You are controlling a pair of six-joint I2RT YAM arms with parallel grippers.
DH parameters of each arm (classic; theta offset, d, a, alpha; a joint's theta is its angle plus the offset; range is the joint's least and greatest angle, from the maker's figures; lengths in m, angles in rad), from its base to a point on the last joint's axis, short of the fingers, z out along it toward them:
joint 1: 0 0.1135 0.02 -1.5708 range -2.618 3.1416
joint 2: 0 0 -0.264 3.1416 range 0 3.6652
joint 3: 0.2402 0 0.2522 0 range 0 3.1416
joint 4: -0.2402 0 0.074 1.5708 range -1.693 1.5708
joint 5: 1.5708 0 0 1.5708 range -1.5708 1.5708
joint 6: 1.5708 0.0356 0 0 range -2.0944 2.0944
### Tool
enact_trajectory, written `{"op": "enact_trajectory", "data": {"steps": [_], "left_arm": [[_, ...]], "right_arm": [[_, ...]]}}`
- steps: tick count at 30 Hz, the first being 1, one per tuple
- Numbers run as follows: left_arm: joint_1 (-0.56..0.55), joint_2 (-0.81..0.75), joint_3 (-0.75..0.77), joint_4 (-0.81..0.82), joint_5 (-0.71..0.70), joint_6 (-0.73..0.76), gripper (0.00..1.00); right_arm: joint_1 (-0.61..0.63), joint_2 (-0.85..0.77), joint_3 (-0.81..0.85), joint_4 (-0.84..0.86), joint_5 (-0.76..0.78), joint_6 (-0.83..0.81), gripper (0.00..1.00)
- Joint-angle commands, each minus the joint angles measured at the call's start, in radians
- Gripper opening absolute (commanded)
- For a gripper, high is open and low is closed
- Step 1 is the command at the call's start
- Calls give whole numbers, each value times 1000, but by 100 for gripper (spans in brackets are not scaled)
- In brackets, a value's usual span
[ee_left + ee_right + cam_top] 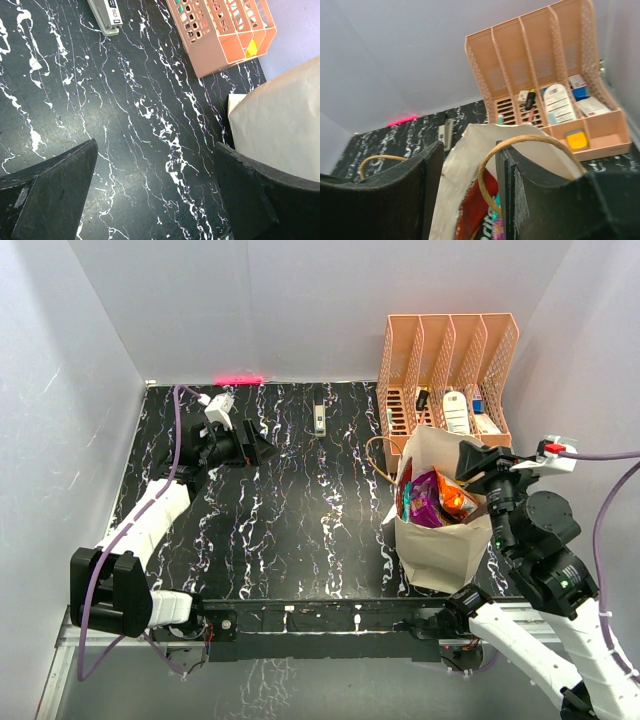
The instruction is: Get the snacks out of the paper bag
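Kraft paper, tan and creased, makes the paper bag (440, 545), which stands upright on the right side of the black, white-veined desk (300, 520), just in front of the peach mesh organiser (450, 345). All the snacks (432, 498) that show are inside it: glossy, crinkled foil packets, purple and orange, bunched at the open mouth. No packet lies outside the bag in any view, so by my reading the task is at its start, with every packet left to lift out. The right tool (468, 150) sits at the bag's rim, its dark flat fingers apart, the paper edge between them and not pinched. A thin brown cord handle (530, 141) loops across the front of one finger. The left tool (155, 145) hangs over the desk well to the left, spread wide on nothing.
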Motion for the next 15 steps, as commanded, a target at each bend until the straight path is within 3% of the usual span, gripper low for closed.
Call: {"op": "enact_trajectory", "data": {"steps": [1,5,15], "left_arm": [[-4,3,36,5,26,5,97],[-5,11,37,7,31,2,97],[-5,19,37,7,33,-2,97]], "right_arm": [[6,-53,61,-82,50,-177,49],[11,-109,35,-93,81,-252,48],[134,-122,-7,-92,151,-196,46]]}}
